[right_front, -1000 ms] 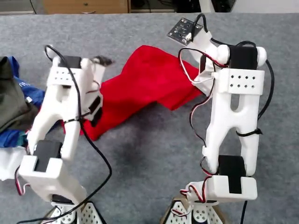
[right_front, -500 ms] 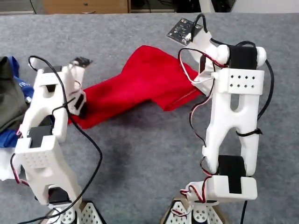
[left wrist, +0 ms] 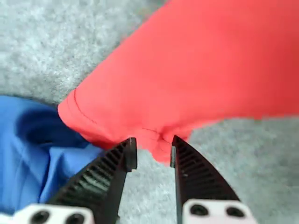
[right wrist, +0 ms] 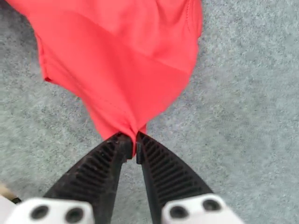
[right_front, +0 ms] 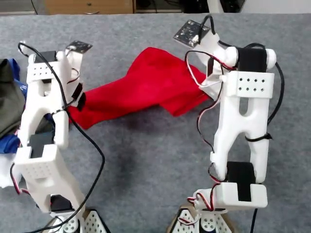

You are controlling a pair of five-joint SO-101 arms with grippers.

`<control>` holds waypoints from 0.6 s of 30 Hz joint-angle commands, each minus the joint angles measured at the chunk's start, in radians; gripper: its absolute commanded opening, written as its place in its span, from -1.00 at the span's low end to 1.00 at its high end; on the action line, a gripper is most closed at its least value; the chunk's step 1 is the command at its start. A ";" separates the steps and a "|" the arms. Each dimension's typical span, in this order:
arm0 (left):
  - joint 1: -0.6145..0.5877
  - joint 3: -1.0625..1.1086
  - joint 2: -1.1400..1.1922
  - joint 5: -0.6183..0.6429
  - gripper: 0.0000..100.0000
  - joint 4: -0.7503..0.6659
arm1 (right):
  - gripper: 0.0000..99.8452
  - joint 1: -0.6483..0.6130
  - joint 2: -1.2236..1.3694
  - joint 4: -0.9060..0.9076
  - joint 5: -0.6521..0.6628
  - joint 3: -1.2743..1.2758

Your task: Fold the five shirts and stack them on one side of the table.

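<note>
A red shirt (right_front: 146,87) lies stretched across the grey table (right_front: 160,160) between my two arms. In the high view my left gripper (right_front: 77,101) sits at the shirt's left end. In the left wrist view that gripper (left wrist: 152,151) has a fold of the red shirt (left wrist: 196,70) between its open tips, beside a blue shirt (left wrist: 32,154). My right gripper (right wrist: 132,140) is shut on a bunched corner of the red shirt (right wrist: 126,70) at the shirt's right end, under the white arm in the high view.
A pile of other shirts lies at the table's left edge: dark green (right_front: 9,107), blue (right_front: 12,141) and white (right_front: 5,172). Bare grey table stretches in front of the red shirt. A wooden cabinet (right_front: 87,6) stands beyond the far edge.
My left arm has swung left and away from the front edge. The right arm has stayed still.
</note>
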 commanded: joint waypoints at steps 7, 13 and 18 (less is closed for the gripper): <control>0.175 0.066 -0.151 -0.008 -0.74 0.129 | -1.00 -0.024 -0.033 -0.026 0.003 0.013; 0.137 0.210 -0.062 -0.026 -0.73 -0.075 | -1.00 -0.019 -0.035 -0.020 0.003 0.021; 0.066 0.192 0.054 -0.080 -0.73 -0.166 | -1.00 -0.019 -0.035 -0.018 0.003 0.021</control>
